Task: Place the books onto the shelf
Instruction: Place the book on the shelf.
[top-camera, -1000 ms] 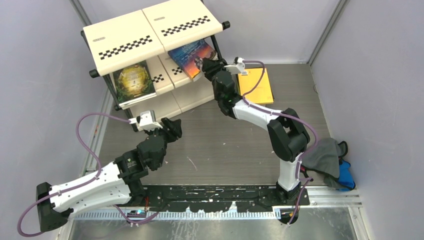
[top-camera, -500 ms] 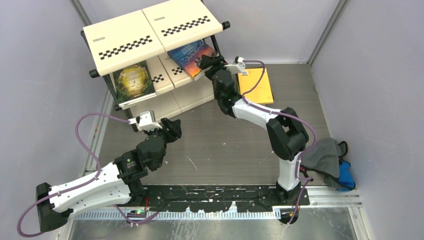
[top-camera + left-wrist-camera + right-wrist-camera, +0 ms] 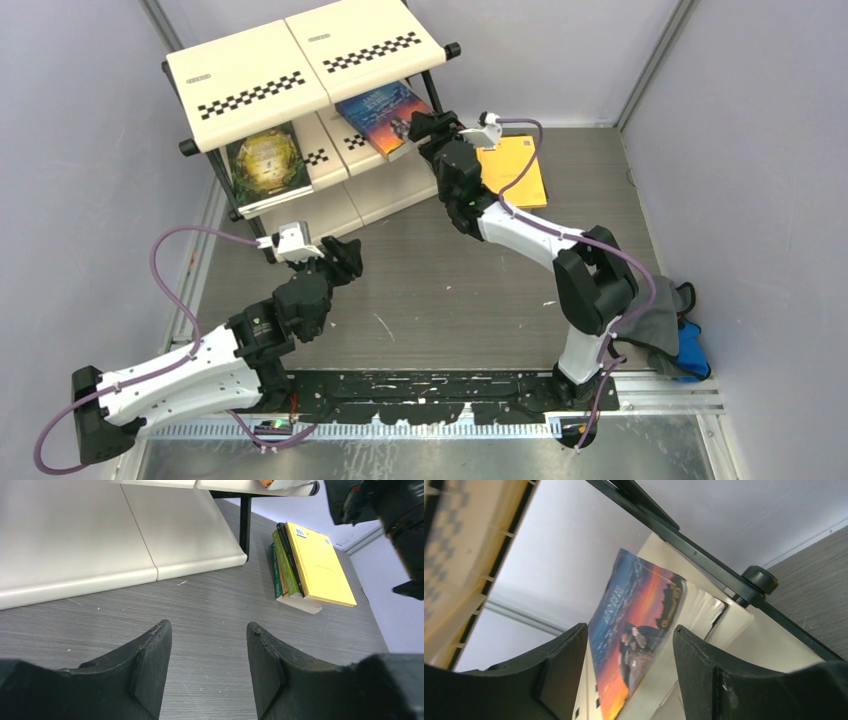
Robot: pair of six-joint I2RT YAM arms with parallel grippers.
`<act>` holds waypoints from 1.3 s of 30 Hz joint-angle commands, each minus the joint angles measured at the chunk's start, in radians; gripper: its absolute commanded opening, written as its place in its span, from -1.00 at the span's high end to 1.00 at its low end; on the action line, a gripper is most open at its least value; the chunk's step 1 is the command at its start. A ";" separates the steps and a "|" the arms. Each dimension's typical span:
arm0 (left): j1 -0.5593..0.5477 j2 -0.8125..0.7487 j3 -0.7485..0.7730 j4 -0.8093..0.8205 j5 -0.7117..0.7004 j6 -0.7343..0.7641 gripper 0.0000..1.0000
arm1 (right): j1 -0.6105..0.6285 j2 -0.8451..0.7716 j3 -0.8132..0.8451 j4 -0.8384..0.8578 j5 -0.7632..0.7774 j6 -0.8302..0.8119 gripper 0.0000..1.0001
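1. Grey wood-grain table [image 3: 450, 290] carries everything; both arm bases sit at its 6 o'clock edge.
2. At 4 o'clock, beside the right arm's base, a grey-and-blue cloth bundle [image 3: 662, 318] lies against the wall.
3. Toward 9 o'clock the left gripper [image 3: 345, 255] hovers over bare table, pointing at 12 o'clock. In the left wrist view its fingers [image 3: 150, 665] stand apart with nothing between them.
4. At 1 o'clock a stack [image 3: 295, 575] of books lies flat on the table, just beside the shelf's right leg. A yellow-orange book [image 3: 515, 170] is on top, a black book [image 3: 289, 550] and a lime green book [image 3: 285, 565] are under it, and a dark green spine [image 3: 276, 572] is lowest.
5. At 12 o'clock the right gripper [image 3: 415, 125] reaches to the right end of the middle tier. Its jaws are apart and empty, and the blue book [image 3: 639, 645] shows beyond the gap, apparently untouched.
6. At 11 o'clock stands the shelf [image 3: 300, 65]. The blue book rests tilted on the right half of its middle tier, and a green-and-gold book [image 3: 265, 160] rests on the left half.
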 commanded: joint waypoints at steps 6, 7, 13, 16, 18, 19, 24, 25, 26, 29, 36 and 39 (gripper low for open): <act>-0.003 0.051 0.061 0.111 -0.073 0.095 -0.15 | 0.001 -0.168 -0.067 -0.018 0.006 -0.088 -0.37; -0.004 0.065 0.071 0.119 -0.077 0.106 -0.15 | 0.001 -0.177 -0.069 -0.035 0.005 -0.102 -0.35; -0.002 0.079 0.100 0.144 -0.094 0.152 -0.14 | 0.008 -0.214 0.013 -0.262 -0.127 -0.290 0.65; -0.004 0.057 0.096 0.140 -0.101 0.162 -0.13 | 0.030 -0.197 0.086 -0.385 -0.191 -0.397 0.87; -0.003 0.042 0.096 0.126 -0.107 0.161 -0.13 | 0.049 -0.183 0.108 -0.416 -0.221 -0.456 0.97; -0.003 0.037 0.098 0.116 -0.109 0.161 -0.13 | 0.064 -0.180 0.111 -0.416 -0.228 -0.488 0.98; -0.003 0.003 0.101 0.074 -0.113 0.150 -0.12 | 0.143 -0.138 0.143 -0.407 -0.241 -0.623 0.99; -0.003 -0.003 0.101 0.059 -0.114 0.150 -0.13 | 0.155 -0.123 0.156 -0.409 -0.247 -0.644 0.99; -0.003 -0.008 0.101 0.052 -0.115 0.150 -0.13 | 0.165 -0.107 0.174 -0.413 -0.250 -0.661 0.99; -0.003 -0.023 0.101 0.038 -0.117 0.150 -0.12 | 0.192 -0.050 0.219 -0.409 -0.247 -0.724 0.98; -0.003 -0.054 0.097 0.016 -0.115 0.154 -0.12 | 0.220 0.071 0.267 -0.291 -0.209 -0.870 0.98; -0.002 -0.064 0.092 0.014 -0.112 0.160 -0.12 | 0.223 0.112 0.262 -0.204 -0.194 -0.929 0.98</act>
